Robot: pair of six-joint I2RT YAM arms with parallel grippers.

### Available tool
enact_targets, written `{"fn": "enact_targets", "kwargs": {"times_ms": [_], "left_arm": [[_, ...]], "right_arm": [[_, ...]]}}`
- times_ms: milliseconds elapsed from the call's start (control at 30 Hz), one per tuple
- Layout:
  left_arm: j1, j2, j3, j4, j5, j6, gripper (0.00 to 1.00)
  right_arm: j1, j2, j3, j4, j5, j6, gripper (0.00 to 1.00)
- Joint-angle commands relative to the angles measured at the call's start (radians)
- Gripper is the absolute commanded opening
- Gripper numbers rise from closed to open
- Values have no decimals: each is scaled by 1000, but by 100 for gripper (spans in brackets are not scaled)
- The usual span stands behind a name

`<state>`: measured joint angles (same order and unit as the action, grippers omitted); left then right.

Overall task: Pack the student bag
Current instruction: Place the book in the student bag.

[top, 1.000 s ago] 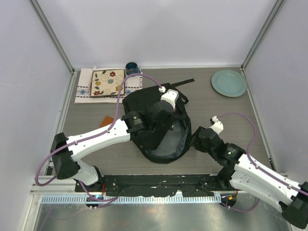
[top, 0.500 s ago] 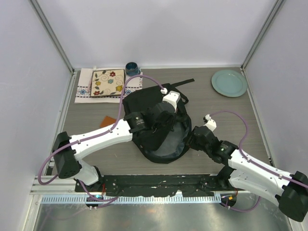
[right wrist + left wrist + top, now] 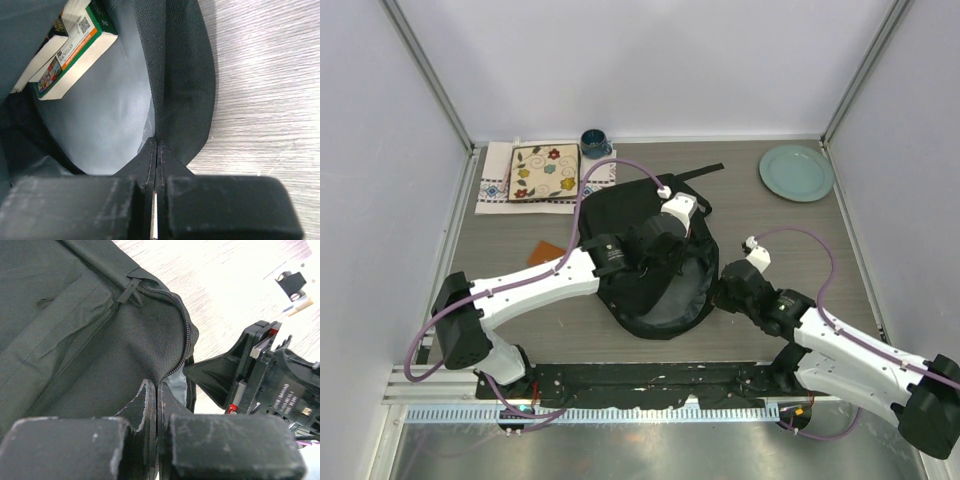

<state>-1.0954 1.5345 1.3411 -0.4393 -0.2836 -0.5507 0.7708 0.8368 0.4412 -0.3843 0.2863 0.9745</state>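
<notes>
Student bag [image 3: 610,210]: black, flat on desk [image 3: 770,230], mouth open, books [image 3: 75,50] inside. Left gripper [image 3: 157,390] pinching its zip rim; right gripper [image 3: 156,150] pinching the bag's right edge

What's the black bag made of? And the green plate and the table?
The student bag looks like matte black woven cloth: its weave and stitched seams show. Its lining looks smooth, pale grey, perhaps nylon. The plate looks like green glazed ceramic, though plastic is possible. The table shows grey wood grain, likely laminate.

Grey wood-grain table [image 3: 770,200], plain white walls [image 3: 650,60], aluminium corner posts [image 3: 428,72], even light
</notes>
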Motion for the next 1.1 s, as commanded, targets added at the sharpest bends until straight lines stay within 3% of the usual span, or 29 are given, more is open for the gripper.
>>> {"fn": "enact_targets", "kwargs": {"times_ms": [0,300,400,467,500,533,633,667,700,833,1067], "left_arm": [[3,13,-26,53,32,-14,0],[-9,79,-86,99,106,-23,0],[-17,88,-91,103,145,-9,2],[-20,90,-92,99,211,0,24],[-21,87,-95,94,225,-2,45],[-24,67,-100,87,242,-5,51],[-27,9,-126,86,248,-32,80],[-27,-43,-129,86,242,-38,85],[-27,-69,-138,86,235,-44,92],[-26,-184,-166,76,167,-66,100],[-26,-301,-281,1,28,-135,100]], "right_arm": [[5,-1,138,-173,91,-34,0],[5,-1,283,-392,128,20,0],[4,-4,281,-381,117,20,0],[5,-11,274,-355,100,13,0],[4,-19,271,-354,96,13,0],[5,-25,274,-357,100,6,2],[4,-65,287,-395,143,-5,21],[2,-79,294,-422,158,-7,39],[4,-96,304,-436,171,-5,44],[4,-195,323,-479,209,9,56],[4,-216,277,-348,52,30,57]]}}
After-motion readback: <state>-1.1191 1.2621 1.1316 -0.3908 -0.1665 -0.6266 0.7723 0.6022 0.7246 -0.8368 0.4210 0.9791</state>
